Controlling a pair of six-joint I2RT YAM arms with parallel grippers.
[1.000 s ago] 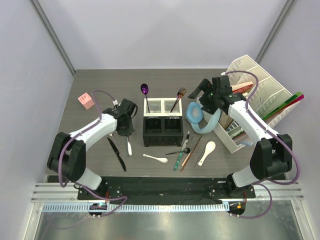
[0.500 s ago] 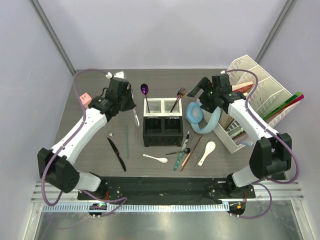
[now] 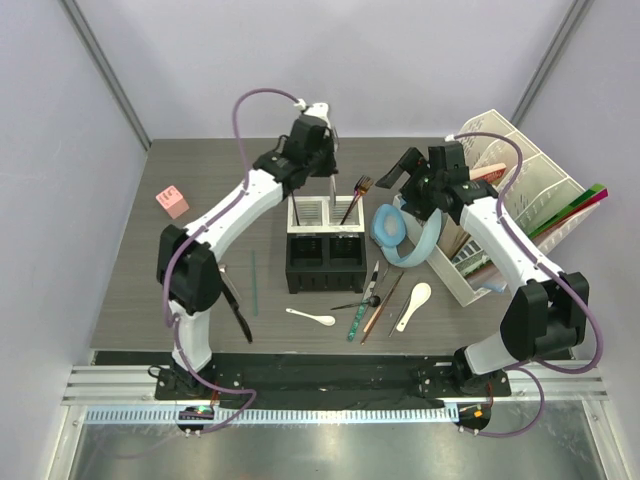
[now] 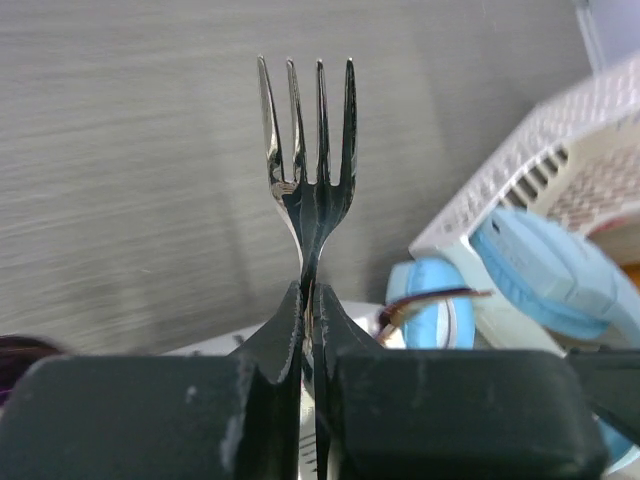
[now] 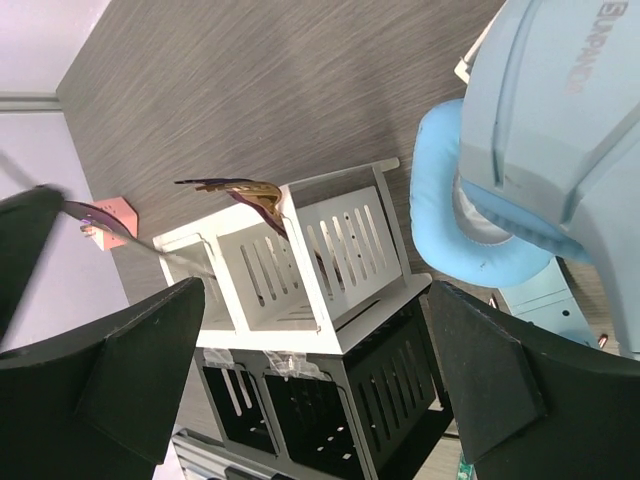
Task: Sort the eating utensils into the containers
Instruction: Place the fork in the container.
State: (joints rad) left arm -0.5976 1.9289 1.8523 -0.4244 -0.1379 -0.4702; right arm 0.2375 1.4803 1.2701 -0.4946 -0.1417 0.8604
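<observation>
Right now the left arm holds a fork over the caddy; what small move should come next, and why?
Probably ease the fork down toward the compartment holding the copper fork. The left fingers are shut on it above the caddy, so it is not yet in, and forks seem to belong together.

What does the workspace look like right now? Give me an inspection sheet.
Surface: dark wood-grain table, nothing spilled seen.
Job's things: black caddy holds copper fork and purple spoon in rear compartments; black knife, two white soup spoons, chopsticks loose on table.
Clutter: pink block, light blue headphones, white rack.
Grippers: left gripper shut on silver fork; right gripper open, empty.
Cables: purple cable loops over each arm, no snag seen.
Surroundings: grey walls, metal rail near.
</observation>
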